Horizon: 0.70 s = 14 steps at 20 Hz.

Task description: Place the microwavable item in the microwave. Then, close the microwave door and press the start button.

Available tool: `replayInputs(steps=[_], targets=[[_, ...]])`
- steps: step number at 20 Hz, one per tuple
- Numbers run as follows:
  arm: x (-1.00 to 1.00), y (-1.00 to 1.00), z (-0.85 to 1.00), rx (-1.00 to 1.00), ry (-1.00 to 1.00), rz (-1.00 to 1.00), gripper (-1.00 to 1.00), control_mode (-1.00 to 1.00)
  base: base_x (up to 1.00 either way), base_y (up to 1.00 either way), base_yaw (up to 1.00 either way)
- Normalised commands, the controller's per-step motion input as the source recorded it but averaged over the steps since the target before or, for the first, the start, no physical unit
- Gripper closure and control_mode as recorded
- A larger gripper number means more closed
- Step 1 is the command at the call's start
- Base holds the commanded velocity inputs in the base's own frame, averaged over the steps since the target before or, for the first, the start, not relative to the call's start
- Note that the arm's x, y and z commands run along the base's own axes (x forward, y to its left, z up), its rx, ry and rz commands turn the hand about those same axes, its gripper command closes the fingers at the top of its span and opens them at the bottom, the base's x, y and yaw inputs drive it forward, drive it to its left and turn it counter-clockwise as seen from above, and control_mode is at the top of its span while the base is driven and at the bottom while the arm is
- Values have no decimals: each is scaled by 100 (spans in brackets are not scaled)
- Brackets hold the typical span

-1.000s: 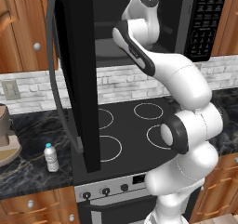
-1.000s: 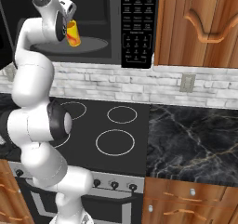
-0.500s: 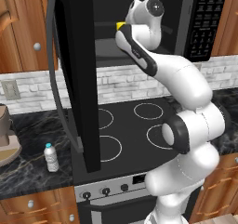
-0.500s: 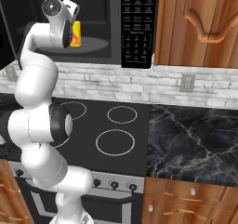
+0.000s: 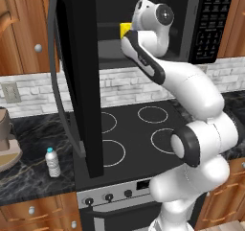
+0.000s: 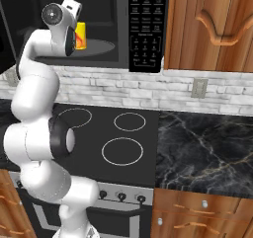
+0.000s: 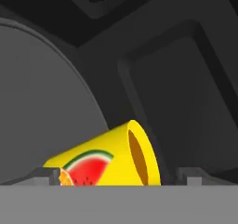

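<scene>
The microwavable item, a yellow cup (image 6: 80, 34) with a watermelon picture (image 7: 90, 165), stands on the round turntable (image 6: 101, 46) inside the black microwave (image 6: 146, 29). My gripper (image 7: 118, 174) reaches into the cavity with the cup between its spread finger tips. A gap shows between the cup and the right tip (image 7: 191, 174), so the gripper is open. From the left side, a yellow corner of the cup (image 5: 125, 29) peeks past the hand. The microwave door (image 5: 81, 81) hangs wide open, its long bar handle (image 5: 59, 105) toward me.
A small clear water bottle (image 5: 52, 162) stands on the dark marble counter left of the black cooktop (image 5: 129, 134). The open door juts out over the stove's left side. More counter (image 6: 207, 148) lies right of the stove, with wooden cabinets (image 6: 212, 24) above.
The hand has shifted slightly at the cavity's mouth, uncovering a yellow edge of the cup in the left base view. The cup has come upright on the turntable.
</scene>
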Motion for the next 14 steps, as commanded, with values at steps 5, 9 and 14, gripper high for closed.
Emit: replayInputs(steps=[5, 9, 14], targets=[[-80, 12, -12, -8, -16, 0, -100, -100, 0, 0, 0], [-98, 15, -46, -14, -14, 0, -100, -100, 0, 0, 0], [-100, 0, -86, -25, -19, 0, -100, -100, 0, 0, 0]])
